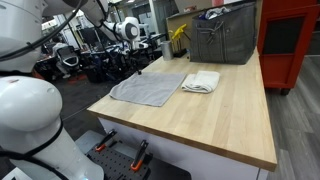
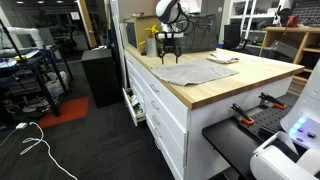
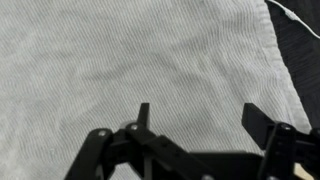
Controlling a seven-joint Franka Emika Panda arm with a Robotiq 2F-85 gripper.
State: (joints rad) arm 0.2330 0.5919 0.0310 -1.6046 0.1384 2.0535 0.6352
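Observation:
A grey cloth [image 1: 148, 88] lies spread flat on the wooden table [image 1: 230, 115], and in the wrist view the cloth [image 3: 120, 60] fills nearly the whole picture. A folded white towel [image 1: 201, 82] rests right beside it, also visible as the white towel [image 2: 222, 59]. My gripper [image 2: 168, 45] hangs just above the far corner of the grey cloth [image 2: 190, 72]. In the wrist view the gripper [image 3: 203, 120] stands open, its two dark fingertips [image 3: 143, 115] wide apart with only cloth below and nothing between them. The cloth's edge runs down the right side.
A dark grey fabric bag [image 1: 222, 35] stands at the back of the table beside a red cabinet [image 1: 290, 40]. A yellow object [image 1: 178, 33] sits by the bag. White drawers [image 2: 165, 110] front the table. Black and orange clamps [image 1: 120, 152] lie low nearby.

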